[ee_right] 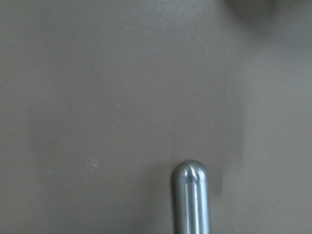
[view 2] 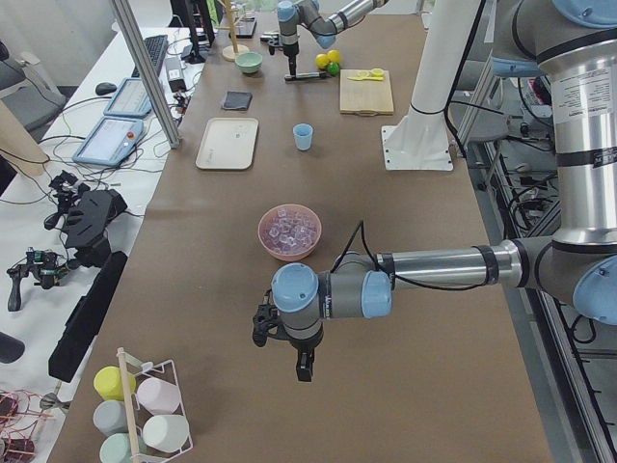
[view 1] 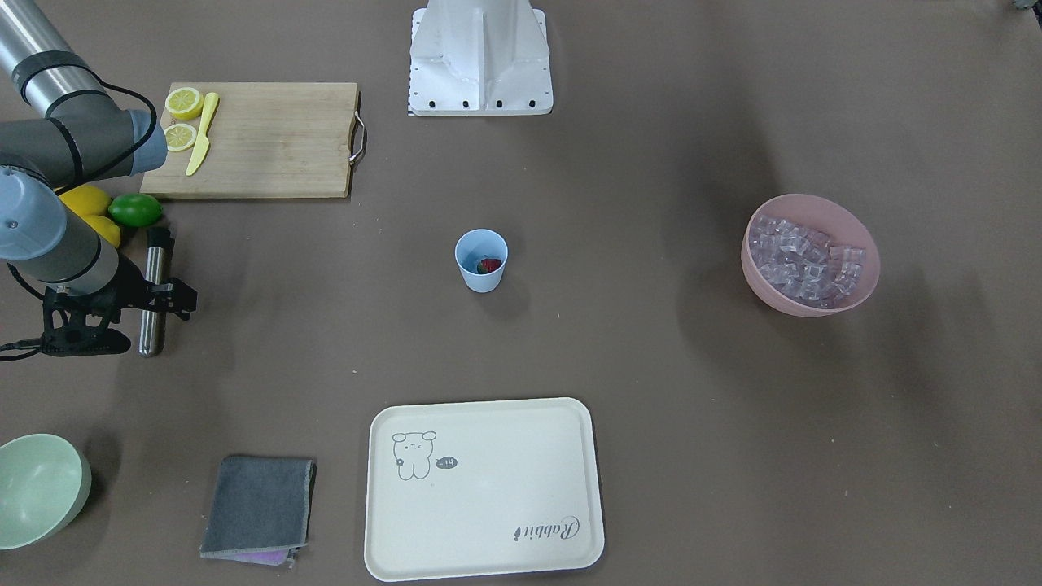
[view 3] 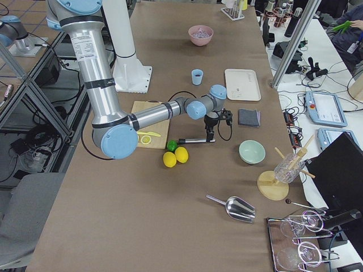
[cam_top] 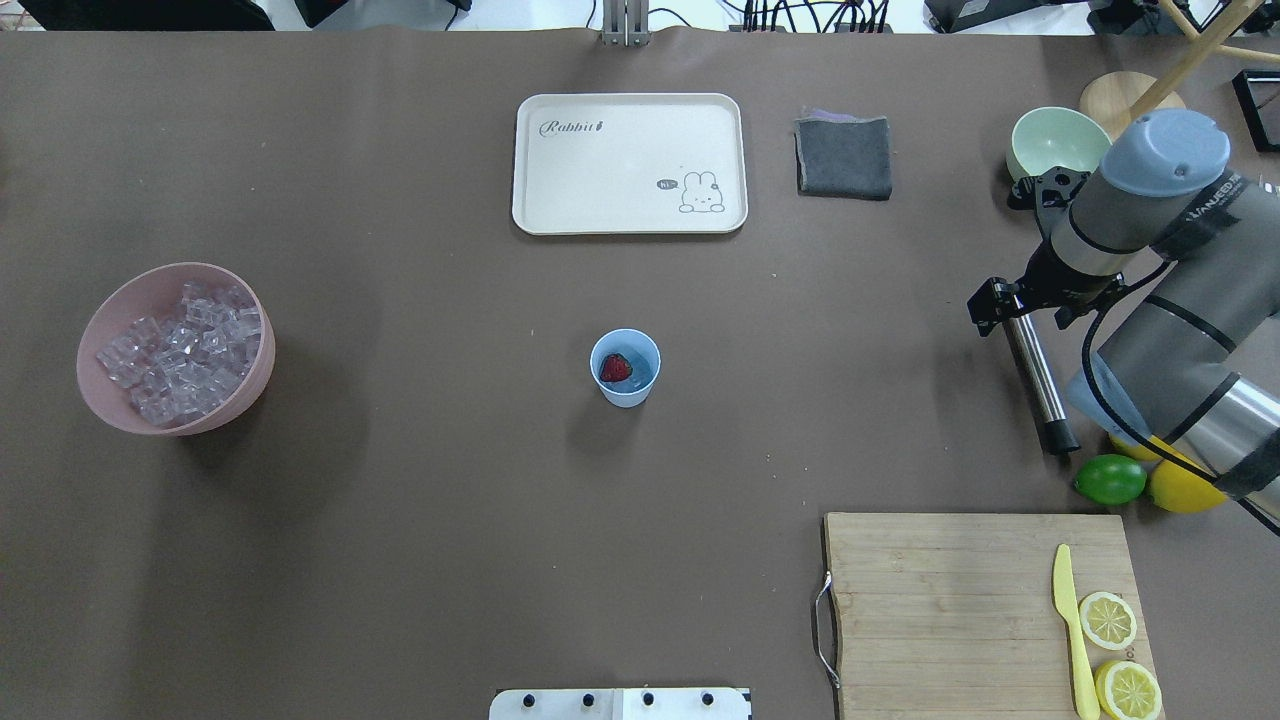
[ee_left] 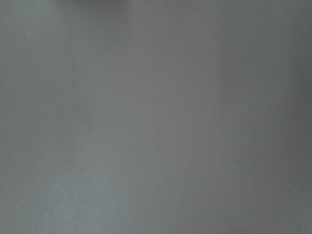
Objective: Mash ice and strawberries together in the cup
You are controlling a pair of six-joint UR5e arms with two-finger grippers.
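"Which step?"
"Fetching the muddler (view 1: pixel 150 325): your right gripper (view 1: pixel 155 291) straddles it by the right edge; I cannot tell whether it's clamped."
"Next?"
"Carry it to the cup (view 1: pixel 481 260), mid-bench, strawberry (view 1: pixel 489 265) inside, and press."

Cream tray (cam_top: pixel 620 170) well apart from right gripper (cam_top: pixel 1012 305), toward table's middle, script wordmark "Rabbit" in one corner, small speech bubble (cam_top: pixel 667 184) beside cartoon animal (cam_top: pixel 702 192), its lettering too small to confirm.
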